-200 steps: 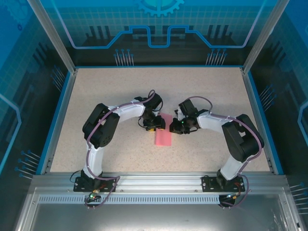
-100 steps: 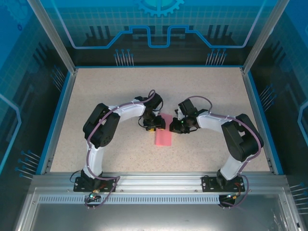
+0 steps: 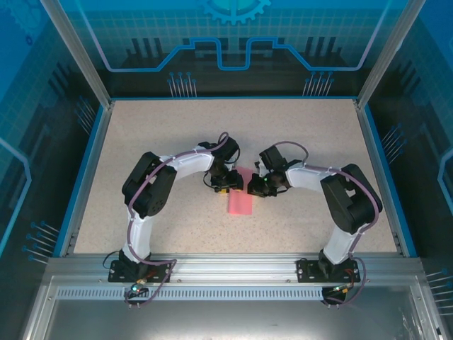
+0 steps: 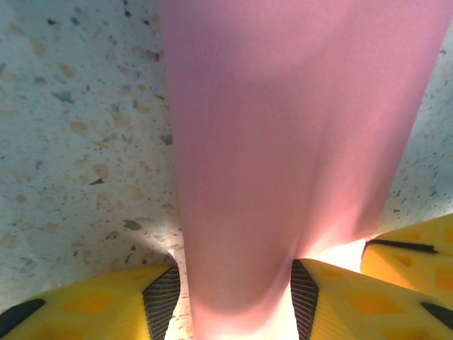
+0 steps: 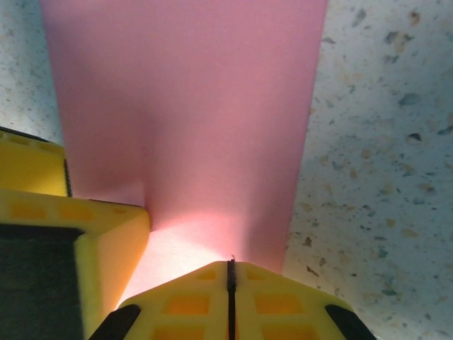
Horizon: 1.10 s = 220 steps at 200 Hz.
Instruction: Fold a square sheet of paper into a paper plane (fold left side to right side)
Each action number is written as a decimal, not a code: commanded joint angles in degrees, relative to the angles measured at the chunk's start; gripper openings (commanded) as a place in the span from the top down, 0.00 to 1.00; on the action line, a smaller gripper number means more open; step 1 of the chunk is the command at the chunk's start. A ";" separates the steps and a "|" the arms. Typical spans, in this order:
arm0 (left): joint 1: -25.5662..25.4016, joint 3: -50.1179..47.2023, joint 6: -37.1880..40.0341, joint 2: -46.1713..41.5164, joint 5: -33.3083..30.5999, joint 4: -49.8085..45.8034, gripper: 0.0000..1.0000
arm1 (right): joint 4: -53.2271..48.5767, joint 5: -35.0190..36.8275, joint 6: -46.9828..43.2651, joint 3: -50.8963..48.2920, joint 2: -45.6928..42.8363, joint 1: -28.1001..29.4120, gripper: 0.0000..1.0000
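Observation:
The square sheet of paper (image 3: 241, 200) lies on the table as a narrow pink rectangle, doubled over, between the two arms. My left gripper (image 3: 231, 183) stands at its far-left end. In the left wrist view its jaws (image 4: 236, 301) are apart and straddle the bulging pink paper (image 4: 283, 142); a strip of table shows beside the left pad (image 4: 163, 297). My right gripper (image 3: 257, 185) meets the paper from the right. Its fingertips (image 5: 228, 265) are pressed together, and the tips rest on the pink paper (image 5: 184, 106).
The speckled table (image 3: 141, 142) has free room all round the paper. Blue rails (image 3: 85, 163) border it, and an aluminium frame stands at the near edge. A yellow finger (image 5: 71, 241) of the left gripper sits close beside the right one.
The right arm has shifted slightly left, bringing its gripper closer over the paper's far end. The left arm and the paper have stayed put.

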 commanded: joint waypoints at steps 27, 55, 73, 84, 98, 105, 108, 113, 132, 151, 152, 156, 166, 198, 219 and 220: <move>-3.52 -2.87 0.31 8.11 1.15 4.26 0.49 | -6.23 2.35 -0.67 2.47 3.17 0.73 0.92; -3.52 -2.99 0.58 6.55 0.58 3.99 0.48 | -8.79 3.79 -1.24 2.96 4.79 0.72 0.92; -3.43 -2.79 1.08 4.65 0.01 3.31 0.46 | -10.25 4.80 -1.69 3.40 5.63 0.69 0.92; -3.27 -2.58 1.46 3.17 -0.46 2.70 0.45 | -10.75 5.04 -1.78 3.49 6.05 0.68 0.92; -2.89 -2.37 1.81 1.01 -0.83 2.07 0.44 | -10.98 5.14 -1.89 3.52 6.43 0.67 0.92; -2.55 -2.48 1.88 -0.04 -0.87 1.85 0.43 | -11.03 5.10 -1.86 3.52 6.54 0.67 0.92; -2.40 -2.46 1.95 -0.57 -0.92 1.80 0.43 | -11.12 5.15 -1.86 3.48 6.60 0.67 0.92; -2.12 -2.59 1.98 -1.38 -0.94 1.71 0.43 | -11.16 5.20 -1.80 3.52 6.65 0.67 0.92; -0.95 -3.34 2.17 -5.12 -1.29 1.36 0.41 | -11.35 5.40 -1.86 3.47 6.74 0.74 0.92; -0.25 -4.31 2.74 -8.83 -1.14 1.62 0.39 | -11.38 5.54 -1.86 3.50 6.84 0.71 0.93; -0.18 -4.28 2.81 -9.01 -1.09 1.62 0.39 | -11.36 5.56 -1.86 3.51 6.86 0.73 0.93; -0.12 -4.40 3.01 -9.64 -1.07 1.62 0.38 | -11.42 5.50 -1.91 3.51 6.80 0.68 0.93; -0.11 -4.40 3.39 -10.96 -1.03 1.31 0.39 | -11.43 5.50 -1.88 3.48 6.99 0.64 0.93; -0.21 -5.23 3.50 -13.49 0.89 2.19 0.48 | -11.29 5.35 -1.86 3.60 7.22 0.70 0.93; -0.27 -5.75 3.01 -13.03 5.64 4.78 0.61 | -11.30 5.36 -1.90 3.61 7.29 0.74 0.93; -0.28 -5.74 2.99 -12.95 5.77 4.91 0.62 | -11.36 5.34 -1.88 3.57 7.26 0.75 0.93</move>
